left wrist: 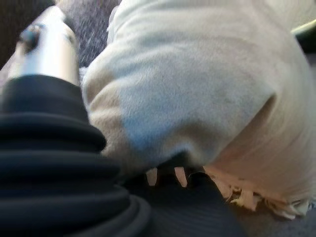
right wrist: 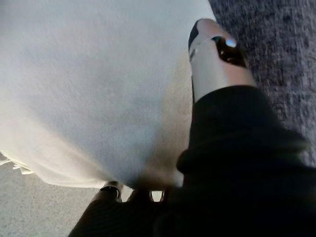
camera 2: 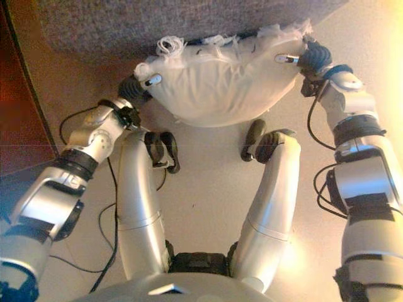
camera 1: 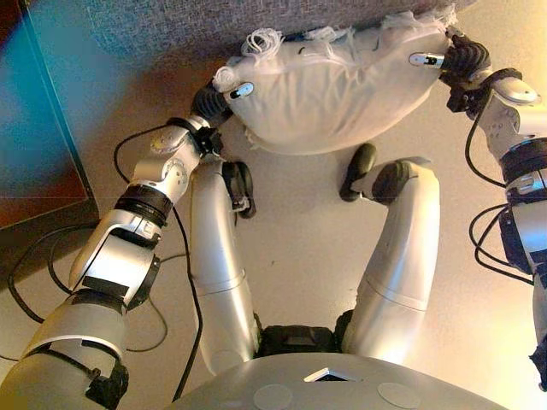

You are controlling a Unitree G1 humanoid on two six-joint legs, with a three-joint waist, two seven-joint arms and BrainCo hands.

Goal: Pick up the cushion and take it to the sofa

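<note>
Looks like a home living room. Grey fabric sofa (camera 1: 214, 26) runs along the far edge, a white fringed cushion (camera 1: 333, 94) sits up against its front, and the floor (camera 1: 299, 248) is plain pale beige. At far left there's a dark reddish-brown piece of furniture (camera 1: 38, 111) with a glossy face.

Your two arms reach forward, toward the top of the frame, and spread wide apart. Your left hand (camera 1: 224, 96) sits at the upper left, thumb on top and fingers tucked under, still wide open. Your right hand (camera 1: 446, 61) sits at the upper right and is open the same way. Both wrists bend inward.
</note>
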